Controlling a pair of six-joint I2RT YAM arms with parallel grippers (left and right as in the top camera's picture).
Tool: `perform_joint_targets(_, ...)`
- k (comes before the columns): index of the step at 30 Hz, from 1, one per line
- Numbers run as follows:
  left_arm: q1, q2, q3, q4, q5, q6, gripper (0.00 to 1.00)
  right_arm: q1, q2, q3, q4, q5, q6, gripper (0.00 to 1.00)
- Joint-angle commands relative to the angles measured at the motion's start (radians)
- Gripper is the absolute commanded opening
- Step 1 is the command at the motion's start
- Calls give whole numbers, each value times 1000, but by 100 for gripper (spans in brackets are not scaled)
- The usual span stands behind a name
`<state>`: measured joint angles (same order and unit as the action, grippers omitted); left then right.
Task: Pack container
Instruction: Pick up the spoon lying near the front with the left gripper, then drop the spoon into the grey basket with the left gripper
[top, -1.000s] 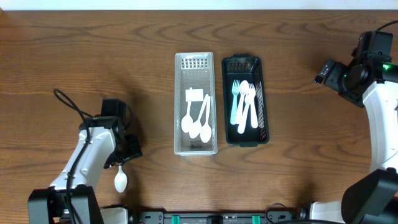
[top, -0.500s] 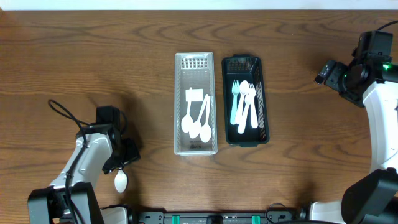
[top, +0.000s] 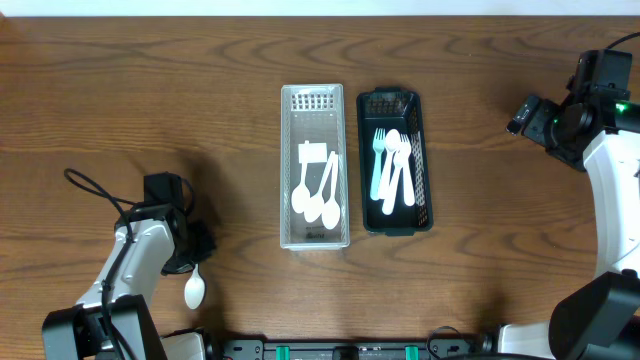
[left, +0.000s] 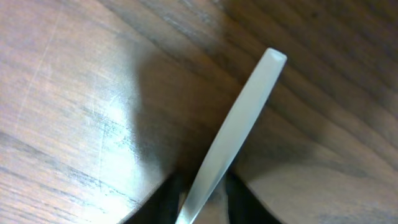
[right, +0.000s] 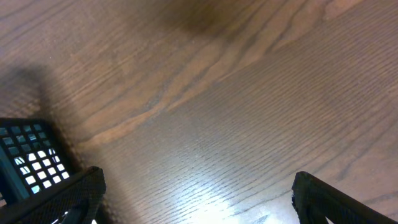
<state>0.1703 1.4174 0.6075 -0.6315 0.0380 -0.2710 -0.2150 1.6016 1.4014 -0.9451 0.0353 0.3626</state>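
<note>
Spoon being clamped in left hand, which swung leftward; wrist and overhead views show the spoon. Right hand gapes.

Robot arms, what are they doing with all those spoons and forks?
They are packing plastic cutlery into trays. The left hand is closing on the handle of a white spoon near the front left of the table, away from the trays. The white tray in the middle already holds spoons, and the black tray beside it holds a fork and other pieces. The right hand is open and empty, far off to the right.
</note>
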Motion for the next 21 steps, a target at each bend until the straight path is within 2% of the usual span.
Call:
perform_joint_targets(1,9,8,-28,0,-30,0,12,-6,4,5,3,13,-4,99)
perform_joint_targets(3,9,8,-28,6,-30,0,6,-6,4,5,3,13,-4,99)
perform_joint_targets(11,7,6,76,-45,-14,10,6,-6,4,5,10,13,-4,99)
perform_joint_targets(16,-21,6,273,-191,38,53,6,-6,4,5,10,13,-4,99)
perform_joint_targets(21,-152,6,509,-307,49,53,6,-6,4,5,10,13,-4,99)
